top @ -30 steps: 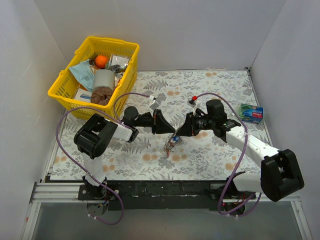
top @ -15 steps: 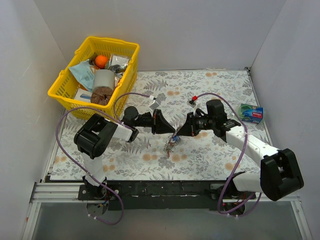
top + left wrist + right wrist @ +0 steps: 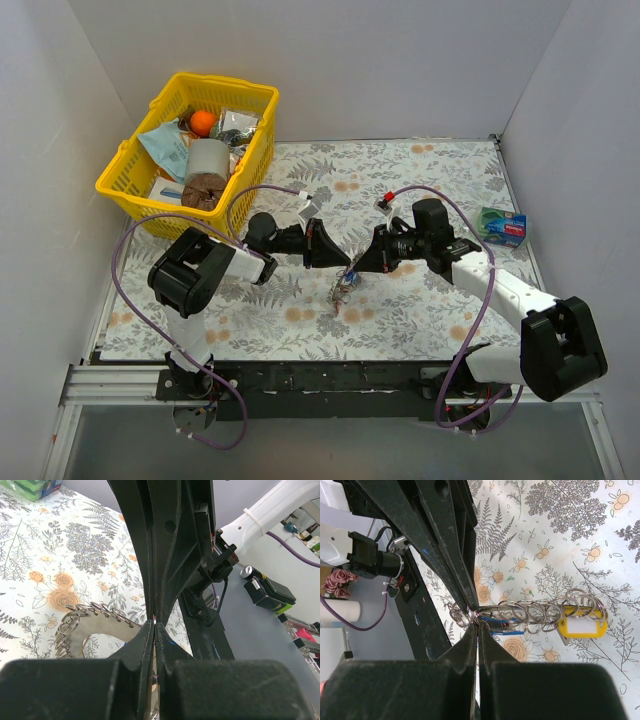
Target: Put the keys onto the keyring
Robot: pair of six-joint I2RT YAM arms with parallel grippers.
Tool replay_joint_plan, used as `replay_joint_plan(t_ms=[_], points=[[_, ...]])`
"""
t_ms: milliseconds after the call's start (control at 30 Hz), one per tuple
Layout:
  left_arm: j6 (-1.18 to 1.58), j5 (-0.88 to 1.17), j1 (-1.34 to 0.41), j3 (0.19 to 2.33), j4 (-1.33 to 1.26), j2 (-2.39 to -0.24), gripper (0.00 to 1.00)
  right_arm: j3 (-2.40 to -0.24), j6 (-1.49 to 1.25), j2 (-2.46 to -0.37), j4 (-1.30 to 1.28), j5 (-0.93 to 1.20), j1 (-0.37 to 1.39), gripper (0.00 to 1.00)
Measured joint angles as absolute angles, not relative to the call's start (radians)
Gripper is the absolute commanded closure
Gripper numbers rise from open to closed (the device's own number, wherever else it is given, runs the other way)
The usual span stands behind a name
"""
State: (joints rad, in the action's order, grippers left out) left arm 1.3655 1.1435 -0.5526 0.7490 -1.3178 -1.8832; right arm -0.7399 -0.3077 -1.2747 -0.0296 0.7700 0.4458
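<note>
Both arms' jaws are pinching fully shut on the keyring (image 3: 535,611). A blue key (image 3: 501,625) is seemingly hanging there already; whether more are waiting is unclear.

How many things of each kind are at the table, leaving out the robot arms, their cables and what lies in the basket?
basket: 1
green box: 1
keyring: 1
Total: 3
</note>
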Motion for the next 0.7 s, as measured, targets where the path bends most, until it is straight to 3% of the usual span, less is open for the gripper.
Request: replay_joint_plan(t_ms=[300,700], points=[[1.368,1.161,-0.555,0.749,-1.326,-1.883,0.77,-0.799,-0.234,-1.293,-0.140,0.764,0.446,0.99],[1.367,1.191,-0.578,0.754,-1.335,-1.881,0.72,-0.882,-0.151,-1.317,-0.300,0.738,0.447,0.99]])
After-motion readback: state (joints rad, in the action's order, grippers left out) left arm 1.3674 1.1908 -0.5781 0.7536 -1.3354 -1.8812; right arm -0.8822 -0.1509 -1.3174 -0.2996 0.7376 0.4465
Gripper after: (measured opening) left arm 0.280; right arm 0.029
